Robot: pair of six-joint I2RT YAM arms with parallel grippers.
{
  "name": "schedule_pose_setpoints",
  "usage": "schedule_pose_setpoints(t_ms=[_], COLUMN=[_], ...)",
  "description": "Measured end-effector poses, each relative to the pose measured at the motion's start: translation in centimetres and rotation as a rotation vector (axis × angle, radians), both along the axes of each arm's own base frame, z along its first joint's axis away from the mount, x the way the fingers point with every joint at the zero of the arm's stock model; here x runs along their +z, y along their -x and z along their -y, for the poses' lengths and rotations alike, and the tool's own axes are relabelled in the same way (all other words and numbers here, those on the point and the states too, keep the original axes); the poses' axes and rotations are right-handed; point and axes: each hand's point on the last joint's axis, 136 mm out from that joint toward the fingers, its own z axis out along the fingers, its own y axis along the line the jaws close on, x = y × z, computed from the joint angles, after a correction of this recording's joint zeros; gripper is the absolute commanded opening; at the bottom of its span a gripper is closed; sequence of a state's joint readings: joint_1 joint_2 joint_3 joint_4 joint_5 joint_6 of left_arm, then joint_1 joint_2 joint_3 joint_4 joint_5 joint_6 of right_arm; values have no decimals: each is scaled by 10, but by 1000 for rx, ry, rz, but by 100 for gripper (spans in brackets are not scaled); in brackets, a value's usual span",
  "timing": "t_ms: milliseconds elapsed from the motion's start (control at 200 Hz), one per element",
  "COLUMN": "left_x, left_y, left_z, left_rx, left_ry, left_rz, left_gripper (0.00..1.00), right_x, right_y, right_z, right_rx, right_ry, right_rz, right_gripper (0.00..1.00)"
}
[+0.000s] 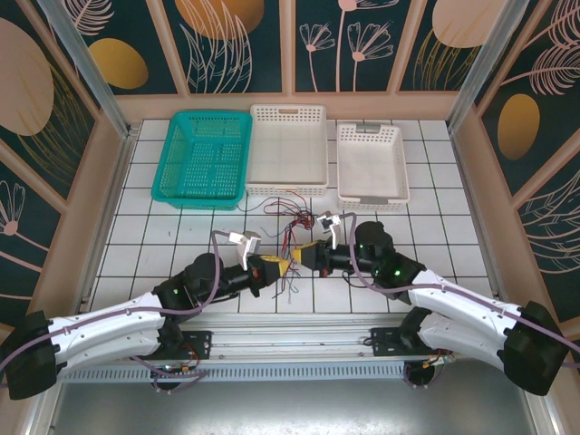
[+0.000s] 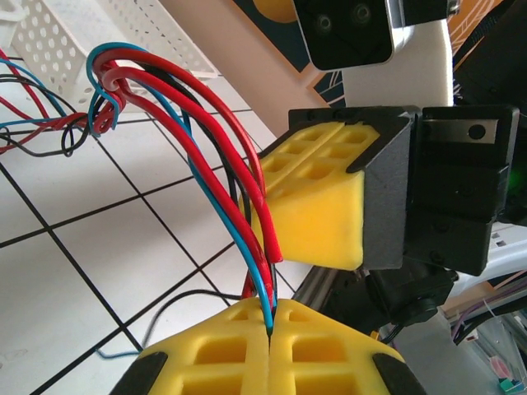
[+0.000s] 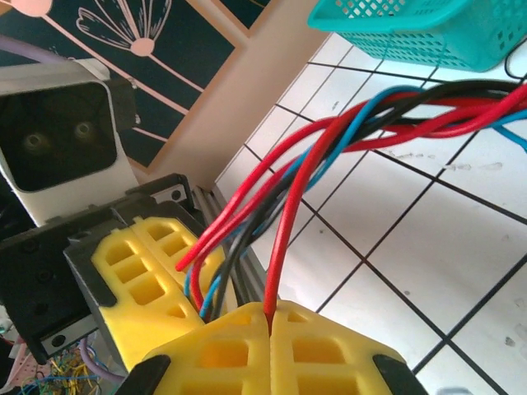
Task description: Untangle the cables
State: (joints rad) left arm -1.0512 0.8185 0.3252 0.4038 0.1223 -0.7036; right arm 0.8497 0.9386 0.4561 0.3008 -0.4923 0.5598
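Note:
The cables (image 1: 294, 218) are thin red, black and blue wires in a loose tangle on the white tiles in front of the baskets. One end of the tangle rises to the two grippers, which meet tip to tip at the table's middle. My left gripper (image 1: 287, 265) (image 2: 270, 329) is shut on a bundle of blue, red and black cables (image 2: 250, 279). My right gripper (image 1: 306, 256) (image 3: 270, 317) is shut on a single red cable (image 3: 281, 264) just beside that bundle. The twisted strands (image 3: 395, 123) run off to the upper right. Each wrist view has the other gripper's yellow fingers (image 2: 321, 206) (image 3: 148, 280) close by.
A teal basket (image 1: 204, 159) and two white baskets (image 1: 288, 149) (image 1: 372, 163) stand in a row at the table's back. Wooden walls close in both sides. A metal rail (image 1: 290, 349) runs along the near edge by the arm bases.

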Motion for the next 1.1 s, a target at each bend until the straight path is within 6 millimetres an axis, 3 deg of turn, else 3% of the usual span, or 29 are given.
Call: schedule_pose_setpoints(t_ms=[155,295,390,505,610,896,1101], left_x=[-5,-5,-3,1,7,25,58], left_y=[0,1,1,1,1,-14,-30], left_z=[-2,-8,-14,-22,-30,-58,-92], left_rx=[2,17,29,49,71,220,388], left_ry=[-19,-35,-48,-62,-83,-175,-243], left_rz=[-9,-3,4,16,27,35,73], left_gripper=[0,0,0,0,0,0,0], right_x=[-6,-4,2,14,19,22,45], right_y=[-3,-13,-31,-58,-70,-87,-92], right_z=[3,18,40,80,110,173,209], right_rx=[-24,-94,-196,-366,-482,-736,-885], right_ry=[34,54,51,16,-3,11,10], right_rz=[-4,13,14,15,4,-32,-20], right_gripper=[0,0,0,0,0,0,0])
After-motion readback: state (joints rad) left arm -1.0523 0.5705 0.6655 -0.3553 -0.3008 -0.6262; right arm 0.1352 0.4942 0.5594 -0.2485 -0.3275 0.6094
